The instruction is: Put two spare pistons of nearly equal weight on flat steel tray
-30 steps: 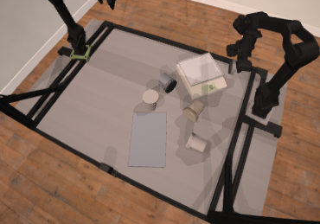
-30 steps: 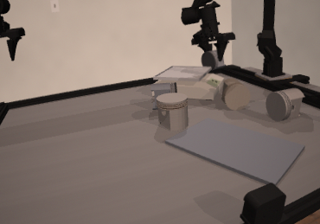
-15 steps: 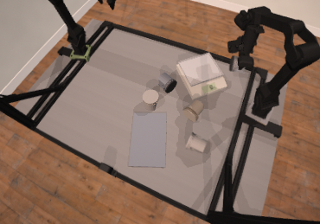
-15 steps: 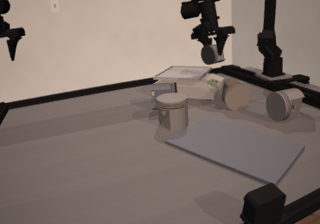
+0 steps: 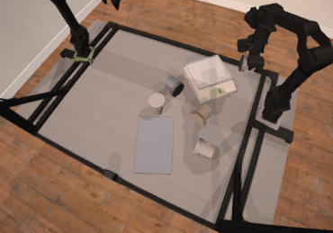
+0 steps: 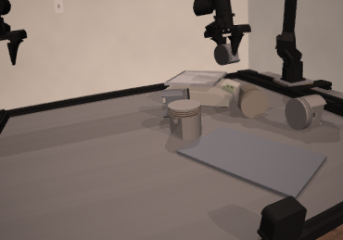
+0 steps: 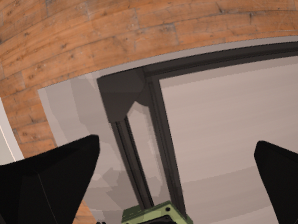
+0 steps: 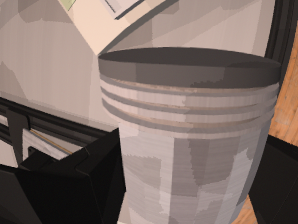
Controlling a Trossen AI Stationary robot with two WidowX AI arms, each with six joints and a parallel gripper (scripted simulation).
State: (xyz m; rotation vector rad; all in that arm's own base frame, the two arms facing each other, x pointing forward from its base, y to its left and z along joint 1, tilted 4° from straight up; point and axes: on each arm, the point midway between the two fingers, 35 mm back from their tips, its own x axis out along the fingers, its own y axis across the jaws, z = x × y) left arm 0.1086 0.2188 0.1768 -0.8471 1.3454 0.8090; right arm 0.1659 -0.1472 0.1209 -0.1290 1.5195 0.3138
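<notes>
Hanging from the right gripper (image 5: 252,65) (image 6: 230,47) (image 8: 187,185), pinched, the held piston (image 5: 244,64) (image 6: 225,55) (image 8: 190,130) lies on its side beyond the scale (image 5: 204,95) (image 6: 209,97) (image 8: 95,30), near its far corner; the left gripper (image 5: 109,0) (image 7: 181,147), wide and bare, is well apart from the scale. The bench (image 5: 99,118) (image 6: 83,168) (image 7: 230,120) spreads around it, wooden floor (image 5: 54,181) (image 7: 50,40) beyond.

In the top view, the tray (image 5: 154,146) (image 6: 255,157) lies flat on the table (image 5: 103,113) (image 6: 83,168). Just behind it an upright piston (image 5: 157,102) (image 6: 185,120) stands, and behind that one a second piston (image 5: 174,85) (image 6: 175,102) lies on its side, left of the scale (image 5: 211,77) (image 6: 196,90). Before the scale, a third piston (image 5: 201,114) (image 6: 253,102) rests on the table; nearer, right of the tray, a fourth (image 5: 205,148) (image 6: 304,111) lies on its side. A fifth (image 5: 244,64) (image 6: 225,54) (image 8: 187,140) is in the right gripper (image 5: 249,54) (image 6: 228,52) (image 8: 184,132), above the table at the scale's right.
</notes>
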